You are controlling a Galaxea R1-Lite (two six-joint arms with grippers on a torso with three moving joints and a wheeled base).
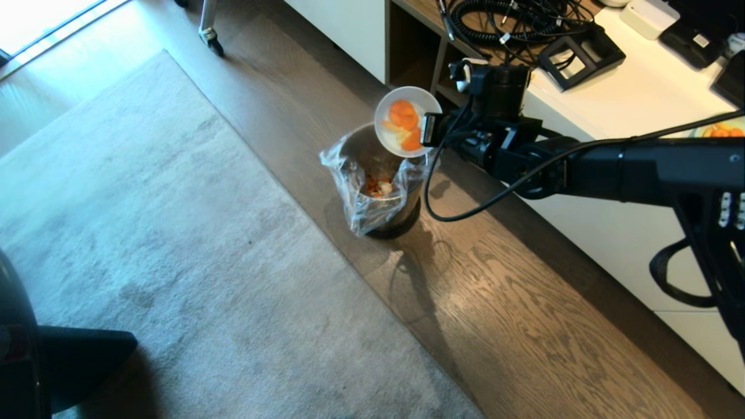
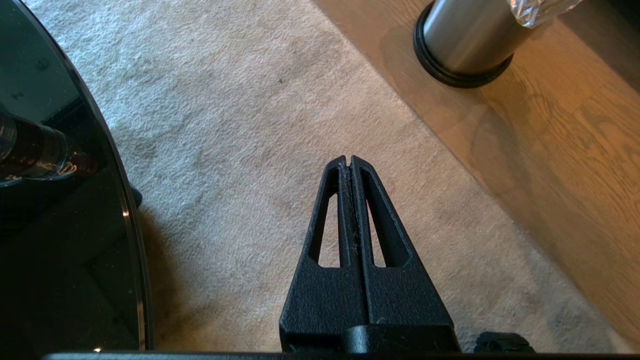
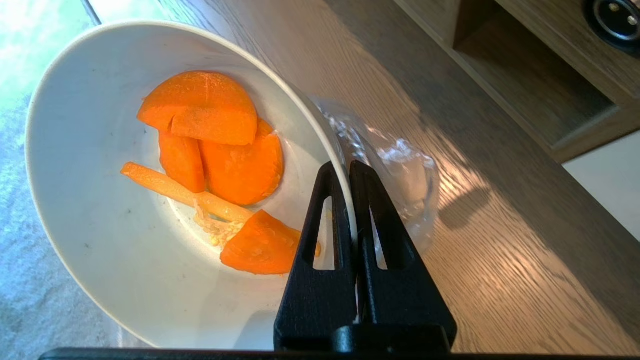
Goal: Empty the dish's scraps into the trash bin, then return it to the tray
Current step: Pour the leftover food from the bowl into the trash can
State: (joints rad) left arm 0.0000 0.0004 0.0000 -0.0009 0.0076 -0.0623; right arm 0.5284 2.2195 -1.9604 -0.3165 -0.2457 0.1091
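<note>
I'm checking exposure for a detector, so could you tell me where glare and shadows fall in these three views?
Head view: daylight blows out the top-left corner, and the trash bin casts a long shadow over the wood floor. Left wrist view: the glossy black table mirrors its surroundings. Right wrist view: the dish is evenly lit, with bright sun streaks on the floorboards beside the right gripper.

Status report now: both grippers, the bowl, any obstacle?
Right gripper shut on dish rim, tilted over trash bin. Scraps still inside dish. Left gripper shut, idle. No obstacle seen.
</note>
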